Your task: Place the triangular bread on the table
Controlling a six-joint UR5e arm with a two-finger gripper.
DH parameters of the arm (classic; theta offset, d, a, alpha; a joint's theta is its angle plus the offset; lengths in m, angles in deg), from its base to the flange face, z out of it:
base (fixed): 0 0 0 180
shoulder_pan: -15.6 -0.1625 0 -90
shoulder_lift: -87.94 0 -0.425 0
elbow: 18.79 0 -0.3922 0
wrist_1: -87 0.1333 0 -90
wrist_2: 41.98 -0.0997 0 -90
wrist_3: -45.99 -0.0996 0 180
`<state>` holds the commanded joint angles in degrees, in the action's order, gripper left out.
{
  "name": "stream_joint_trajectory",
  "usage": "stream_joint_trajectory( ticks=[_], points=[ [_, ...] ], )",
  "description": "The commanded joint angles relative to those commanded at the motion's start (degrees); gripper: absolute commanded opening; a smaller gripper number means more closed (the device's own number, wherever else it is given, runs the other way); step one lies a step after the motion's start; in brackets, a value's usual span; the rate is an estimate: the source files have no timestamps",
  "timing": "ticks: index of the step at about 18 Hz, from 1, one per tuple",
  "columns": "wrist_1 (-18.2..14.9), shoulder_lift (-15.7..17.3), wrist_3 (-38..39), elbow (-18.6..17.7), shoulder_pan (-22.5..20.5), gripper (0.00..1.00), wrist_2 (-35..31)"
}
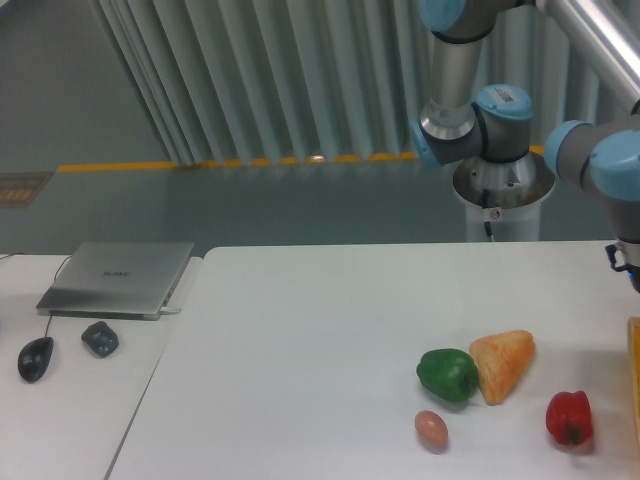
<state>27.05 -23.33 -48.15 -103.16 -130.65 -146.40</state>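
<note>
The triangular bread, a golden orange-tan wedge, lies flat on the white table at the right, touching the green pepper on its left side. Nothing holds it. Only the arm's blue wrist joint shows at the right edge of the frame. The gripper itself is past that edge and out of view.
A small tan-pink egg and a red pepper lie near the front of the table. An orange-yellow edge shows at the far right. On the adjacent desk sit a silver laptop, a mouse and a small dark object. The arm's base stands behind the table.
</note>
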Motion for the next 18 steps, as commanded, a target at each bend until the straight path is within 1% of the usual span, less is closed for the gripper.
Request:
stream_joint_trajectory(
  ticks=[4,7,10,13,14,15,16,18],
  points=[
    [0.26,0.09,3.00,0.17,0.18,1.00,0.35],
    [0.35,0.00,4.14,0.52,0.00,1.00,3.95],
    [0.35,0.09,5.72,-0.09,0.00,1.00,4.13],
    [0.35,-0.08,5.73,0.61,-0.09,1.00,4.22],
    [0.88,-0.09,5.81,0.87,-0.52,1.00,4.22],
    [3.14,-0.35,6.42,1.05,-0.88,1.00,4.48],
    [3.95,-0.35,7.47,0.96,-1.58,1.00,4.83],
    [3.96,-0.35,7.66,0.62,-1.58,1.00,5.89]
  ],
)
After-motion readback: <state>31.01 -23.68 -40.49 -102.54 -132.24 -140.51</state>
